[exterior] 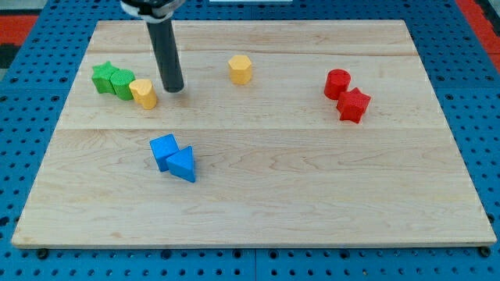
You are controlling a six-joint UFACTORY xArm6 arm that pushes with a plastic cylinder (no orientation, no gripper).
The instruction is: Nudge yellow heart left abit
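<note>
Upper left of frame: yellow heart point(144, 93) on table point(258, 195), touching green blocks point(113, 80). My tip point(173, 88) sits just right of it. No hand fitted, nothing grasped. Approach looks done; next, short leftward push, gently.

Yellow heart point(144, 93) lies flat at the view's upper left, touching a green block point(123, 83)

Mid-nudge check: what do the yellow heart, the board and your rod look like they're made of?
Yellow heart: seemingly painted wood or plastic, matte, uniform colour with soft edges; I cannot tell which.
Board: pale wood, with visible grain and plank seams, and a smooth, low-sheen finish.
Rod: dark, probably metal or plastic, with a faint lengthwise highlight. My tip sits just to the heart's right in the view.
</note>
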